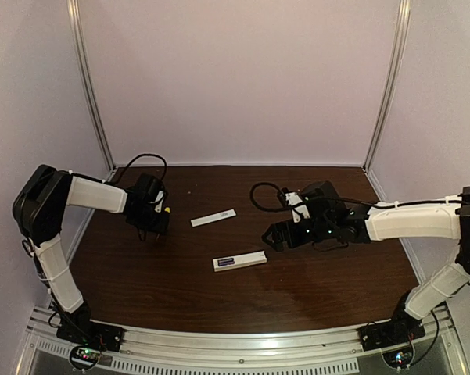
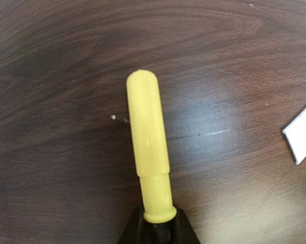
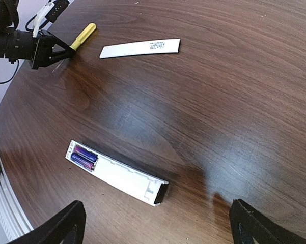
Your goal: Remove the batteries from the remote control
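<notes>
The white remote control lies open side up in the middle of the table; it also shows in the right wrist view. Two purple-blue batteries sit side by side in the compartment at its left end. My right gripper is open and empty, hovering above and just right of the remote. My left gripper is shut on the yellow-handled screwdriver, held low over the table at the far left.
The thin flat white cover strip lies behind the remote, between both grippers; it also shows in the right wrist view, and its corner shows in the left wrist view. Black cables trail behind each wrist.
</notes>
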